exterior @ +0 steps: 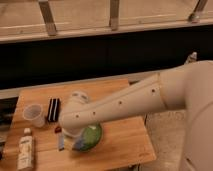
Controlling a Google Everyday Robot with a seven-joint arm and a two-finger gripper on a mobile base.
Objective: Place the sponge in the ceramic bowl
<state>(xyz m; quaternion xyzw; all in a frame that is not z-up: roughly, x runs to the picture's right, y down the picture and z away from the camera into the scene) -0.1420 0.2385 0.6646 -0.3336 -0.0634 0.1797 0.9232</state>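
The green ceramic bowl point(93, 135) sits on the wooden table point(120, 145), near the front and middle. My white arm reaches in from the right and covers the bowl's upper left part. The gripper point(60, 136) hangs below the wrist, just left of the bowl and well above the tabletop. A small pale piece seen by the gripper and the bowl's near-left rim looks like the sponge point(79, 146). I cannot tell whether it touches the gripper or lies inside the bowl.
A translucent plastic cup point(34, 114) stands at the left, with a black rectangular block point(53, 109) beside it. A white bottle point(25, 150) lies near the front left corner. A dark wall and a railing run behind the table.
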